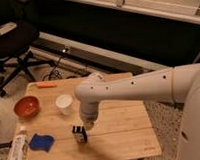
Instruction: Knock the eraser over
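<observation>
Right now the eraser (79,134) stands upright near the front edge of the wooden table (120,128), roughly mid-width, slightly toward the front-left corner. Gripper (88,126) hangs just beside its upper right side, apparently touching or nearly so; can't tell its state.

Risks, my read:
- Too shallow a push slides the block instead of tipping it. Contact needs to be high on its body.
- A leftward sweep carried too far would head for the blue cloth (41,142) and the long white box (16,149) at the front-left corner.
- Pushing toward the front edge could send it off the table, little margin there.

Room: bare wood right of the eraser out to the right edge, plenty. White cup (64,103) sits behind-left, near; orange bowl (26,106) at left edge; orange marker (45,85) at back-left corner, well apart.
</observation>
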`<state>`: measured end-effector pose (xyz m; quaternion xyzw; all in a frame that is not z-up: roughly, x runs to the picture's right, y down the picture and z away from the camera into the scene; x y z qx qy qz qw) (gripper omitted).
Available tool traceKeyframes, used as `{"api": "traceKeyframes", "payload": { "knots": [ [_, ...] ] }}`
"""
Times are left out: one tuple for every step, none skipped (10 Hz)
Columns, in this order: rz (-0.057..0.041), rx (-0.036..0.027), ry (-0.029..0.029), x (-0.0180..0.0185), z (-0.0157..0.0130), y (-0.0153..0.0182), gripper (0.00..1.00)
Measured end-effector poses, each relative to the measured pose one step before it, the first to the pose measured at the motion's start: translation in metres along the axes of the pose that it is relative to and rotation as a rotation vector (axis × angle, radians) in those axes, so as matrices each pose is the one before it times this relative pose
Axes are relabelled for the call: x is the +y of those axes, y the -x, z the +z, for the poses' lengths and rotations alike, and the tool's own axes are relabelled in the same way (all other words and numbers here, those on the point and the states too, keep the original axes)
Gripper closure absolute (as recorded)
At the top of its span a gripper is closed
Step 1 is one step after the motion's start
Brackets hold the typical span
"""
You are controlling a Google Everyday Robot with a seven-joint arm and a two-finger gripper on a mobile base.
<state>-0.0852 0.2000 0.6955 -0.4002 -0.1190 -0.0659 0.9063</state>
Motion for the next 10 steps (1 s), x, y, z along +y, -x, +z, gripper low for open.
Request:
{"api": "traceKeyframes", "payload": {
  "knots": [
    [-0.01593,-0.01715,0.01395,-0.00386,0.00069,0.01304,1.0],
    [-0.01141,-0.0346,0.0075,-0.00643,-0.00138,0.01192,1.0],
    [-0.00717,-0.0509,-0.00366,-0.00899,-0.00329,0.01135,1.0],
    [-0.00781,-0.07107,-0.02016,-0.01253,-0.00577,0.01215,1.0],
    [-0.00325,-0.05563,-0.02181,-0.00907,-0.00514,0.00634,1.0],
    [0.00525,-0.07797,-0.04422,-0.01202,-0.0101,0.00128,0.99],
    [0.01266,-0.03521,-0.02762,-0.00456,-0.00645,-0.00357,0.95],
    [0.01287,-0.02436,-0.02412,-0.00362,-0.00612,-0.00456,0.93],
    [0.00847,-0.01712,-0.01704,-0.00263,-0.00403,-0.00287,0.93],
    [-0.00168,-0.0013,0.00014,-0.0002,0.00051,0.00124,0.93]
  ]
}}
